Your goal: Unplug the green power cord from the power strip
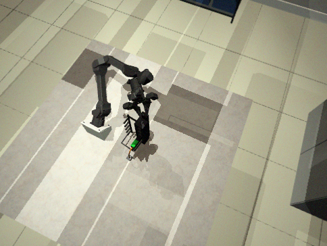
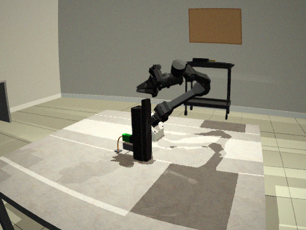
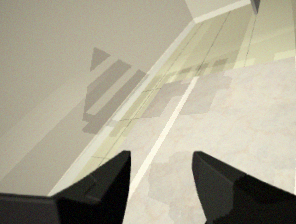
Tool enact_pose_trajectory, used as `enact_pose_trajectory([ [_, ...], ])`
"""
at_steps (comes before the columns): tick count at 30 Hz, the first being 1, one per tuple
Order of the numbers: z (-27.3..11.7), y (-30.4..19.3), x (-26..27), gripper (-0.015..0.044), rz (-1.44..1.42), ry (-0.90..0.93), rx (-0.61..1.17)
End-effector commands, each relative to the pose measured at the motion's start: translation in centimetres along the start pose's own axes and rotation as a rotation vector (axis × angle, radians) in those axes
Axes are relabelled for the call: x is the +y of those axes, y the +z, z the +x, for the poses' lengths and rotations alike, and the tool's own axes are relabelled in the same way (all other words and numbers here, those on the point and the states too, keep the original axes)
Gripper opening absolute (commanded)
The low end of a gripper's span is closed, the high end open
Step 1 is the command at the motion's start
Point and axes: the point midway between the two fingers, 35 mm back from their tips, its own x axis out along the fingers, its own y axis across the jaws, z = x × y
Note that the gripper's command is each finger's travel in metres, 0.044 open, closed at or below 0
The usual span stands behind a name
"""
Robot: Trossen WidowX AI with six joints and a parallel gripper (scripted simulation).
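Observation:
The green plug [image 1: 134, 144] [image 2: 126, 137] is low beside a tall black upright block. A thin orange cord [image 1: 130, 151] [image 2: 119, 141] curves down from it to a small grey base [image 1: 129, 158] [image 2: 118, 150]. A dark body [image 2: 128, 146], which looks like the power strip, is directly under the plug; whether the plug is seated cannot be made out. My gripper [image 1: 144, 115] [image 2: 138, 90] [image 3: 161, 159] is partly open with nothing between its fingers. It is high above the black block's top, clear of the plug and cord. The wrist view does not show the plug, cord or strip.
The tall black block [image 1: 142, 128] [image 2: 137, 133] stands directly beside the plug, below my gripper. A thin dark rack with prongs [image 1: 128, 124] stands next to the block, on the side toward the arm's white base [image 1: 98, 130] [image 2: 158, 134].

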Motion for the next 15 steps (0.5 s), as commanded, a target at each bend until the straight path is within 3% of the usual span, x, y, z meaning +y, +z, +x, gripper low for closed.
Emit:
enact_pose_trajectory([
  [1,4.3,1.0,-2.2,0.0160,-0.036,-0.145,0.043],
  [7,10.1,-0.5,-8.1,0.0160,-0.078,-0.437,0.275],
  [15,13.8,-5.0,-14.4,0.0160,0.024,-0.697,0.683],
])
